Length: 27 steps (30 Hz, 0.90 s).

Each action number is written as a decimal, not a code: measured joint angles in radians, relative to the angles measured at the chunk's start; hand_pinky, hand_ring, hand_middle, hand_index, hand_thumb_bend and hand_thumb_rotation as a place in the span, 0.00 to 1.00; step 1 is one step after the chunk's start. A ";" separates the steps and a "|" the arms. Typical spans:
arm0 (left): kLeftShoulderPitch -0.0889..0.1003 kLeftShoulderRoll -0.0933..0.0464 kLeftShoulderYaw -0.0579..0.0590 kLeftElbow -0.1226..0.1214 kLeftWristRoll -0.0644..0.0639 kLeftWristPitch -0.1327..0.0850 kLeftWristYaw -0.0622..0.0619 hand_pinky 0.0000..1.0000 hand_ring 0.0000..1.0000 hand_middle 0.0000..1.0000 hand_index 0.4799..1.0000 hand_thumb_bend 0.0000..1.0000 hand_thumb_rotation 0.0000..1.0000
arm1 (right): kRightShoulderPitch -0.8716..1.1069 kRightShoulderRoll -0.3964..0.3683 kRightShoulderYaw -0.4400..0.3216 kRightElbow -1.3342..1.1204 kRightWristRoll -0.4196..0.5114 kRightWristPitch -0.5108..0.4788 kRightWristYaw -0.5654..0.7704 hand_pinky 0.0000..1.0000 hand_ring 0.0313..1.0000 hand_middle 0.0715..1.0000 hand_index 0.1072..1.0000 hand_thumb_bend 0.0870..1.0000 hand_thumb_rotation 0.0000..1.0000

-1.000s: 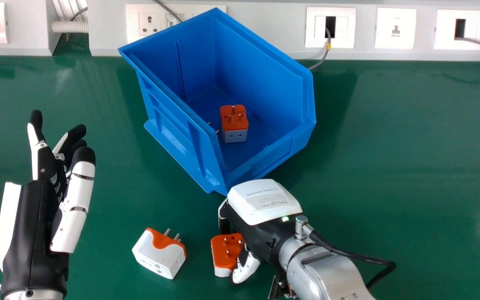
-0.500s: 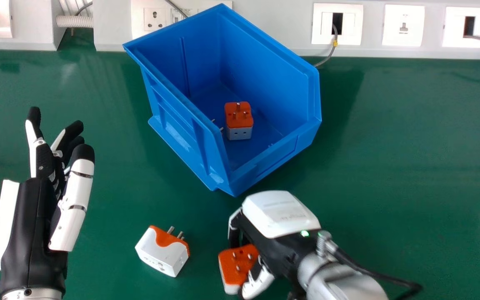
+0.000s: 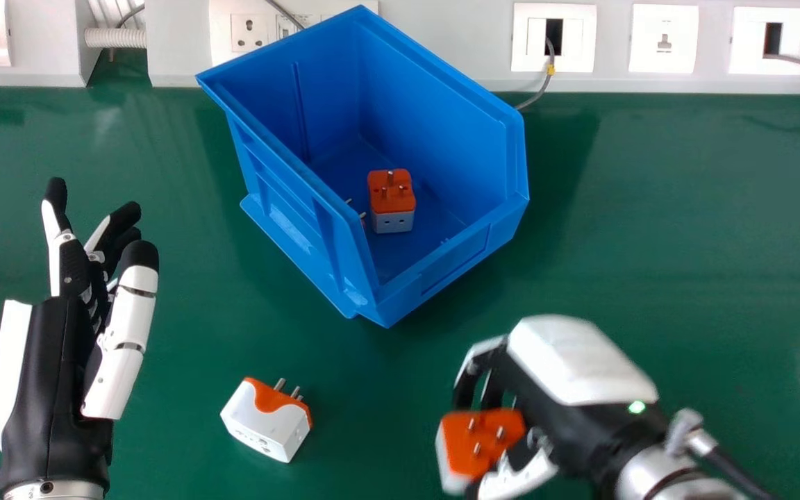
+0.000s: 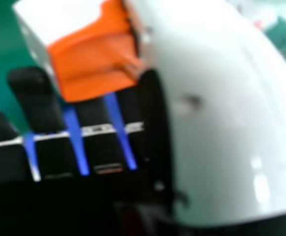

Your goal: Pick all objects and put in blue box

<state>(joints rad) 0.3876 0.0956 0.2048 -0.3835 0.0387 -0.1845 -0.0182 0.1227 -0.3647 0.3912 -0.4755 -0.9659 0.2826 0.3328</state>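
Note:
In the head view, my right hand [image 3: 567, 375] is at the lower right with its fingers and thumb curled round an orange and white adapter [image 3: 483, 439], prongs facing up. The right hand view has the adapter [image 4: 93, 59] against the fingers, beside the thumb [image 4: 221, 118] of my right hand. A second white and orange adapter [image 3: 268, 420] lies on the green table left of that hand. The blue box [image 3: 317, 260] holds an upright orange and white adapter [image 3: 392, 201]; prongs of another item peek past its left wall. My left hand [image 3: 67, 347] rests at the far left, fingers relaxed.
Behind the box runs a white wall panel [image 3: 469, 42] with sockets and grey cables [image 3: 542, 87]. The green table [image 3: 685, 243] stretches to the right of the box. The near corner of the box lies between the loose adapter and my right hand.
My right hand has moved to the right with the adapter in its grasp, away from the box and the loose adapter. The left hand keeps its place.

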 measured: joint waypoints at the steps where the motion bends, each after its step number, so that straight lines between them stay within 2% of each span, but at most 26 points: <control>1: 0.000 0.000 0.000 0.006 0.000 0.000 0.000 0.83 0.91 0.92 0.80 0.33 0.83 | -0.010 -0.003 -0.012 0.000 -0.011 0.000 -0.002 0.12 0.16 0.43 0.42 0.47 0.00; 4: 0.000 -0.001 -0.001 0.015 0.000 -0.001 0.000 0.83 0.91 0.92 0.80 0.33 0.83 | -0.056 -0.007 -0.042 0.003 -0.028 -0.002 -0.002 0.12 0.15 0.43 0.42 0.47 0.00; 12: 0.003 -0.006 -0.003 0.016 0.000 -0.009 0.004 0.83 0.91 0.92 0.80 0.33 0.84 | -0.250 0.013 -0.058 0.138 -0.028 -0.037 -0.043 0.13 0.17 0.43 0.42 0.47 0.00; 15: 0.004 -0.007 -0.003 0.016 -0.001 -0.013 0.003 0.84 0.91 0.92 0.80 0.34 0.85 | -0.335 0.044 -0.051 0.223 -0.026 -0.041 -0.059 0.15 0.20 0.43 0.42 0.47 0.00; 18: 0.004 -0.007 -0.003 0.018 -0.001 -0.020 0.001 0.84 0.91 0.92 0.80 0.34 0.86 | -0.430 0.066 -0.030 0.323 -0.027 -0.054 -0.084 0.22 0.29 0.40 0.47 0.46 0.00; 20: 0.006 -0.007 -0.002 0.019 -0.001 -0.024 0.001 0.83 0.90 0.91 0.79 0.32 0.85 | -0.496 0.079 -0.014 0.389 -0.028 -0.060 -0.093 0.19 0.25 0.38 0.47 0.46 0.00; 25: 0.014 -0.007 -0.002 0.020 0.002 -0.025 0.003 0.82 0.90 0.91 0.79 0.33 0.85 | -0.655 0.126 0.010 0.558 -0.027 -0.059 -0.149 0.20 0.27 0.38 0.48 0.46 0.00; 27: 0.018 -0.007 -0.001 0.020 0.002 -0.025 0.004 0.83 0.90 0.91 0.79 0.31 0.85 | -0.714 0.139 0.018 0.630 -0.025 -0.071 -0.188 0.18 0.24 0.38 0.48 0.46 0.00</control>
<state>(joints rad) 0.4058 0.0889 0.2039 -0.3639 0.0409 -0.2099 -0.0142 -0.5910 -0.2254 0.4092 0.1547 -0.9907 0.2121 0.1445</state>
